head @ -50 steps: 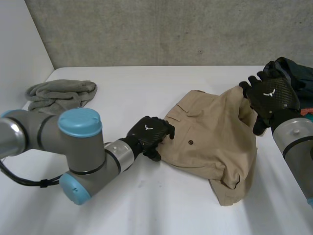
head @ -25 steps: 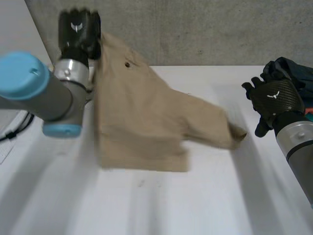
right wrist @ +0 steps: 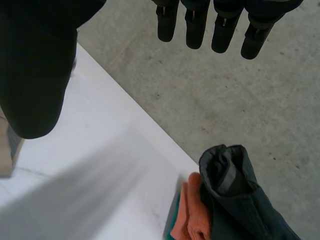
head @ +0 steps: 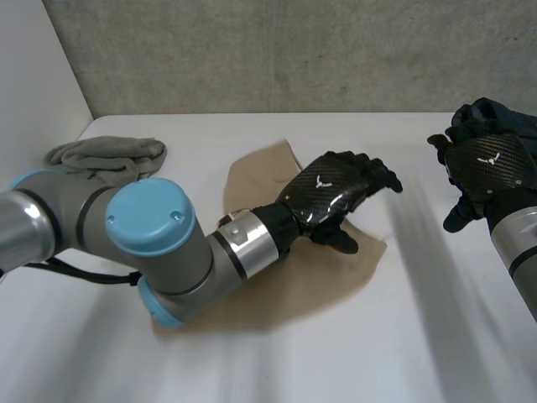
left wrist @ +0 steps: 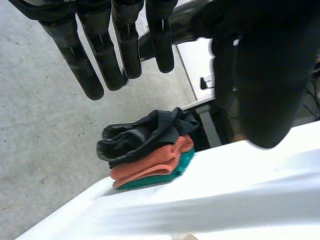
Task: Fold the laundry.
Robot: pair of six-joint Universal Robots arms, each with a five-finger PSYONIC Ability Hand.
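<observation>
The left arm (head: 143, 243) was bent low and reached forward, its silver wrist (head: 248, 242) leading to the left hand (head: 331, 195). That hand was stretched out flat, back upward, with its fingers (left wrist: 125, 47) straight and slightly fanned and the thumb (left wrist: 262, 85) held apart beneath them, empty. The right arm (head: 518, 252) came in from the right side, and the right hand (head: 487, 164) stood well apart from the other, back turned upward, fingers straight and thumb splayed off to one side, empty as well.
</observation>
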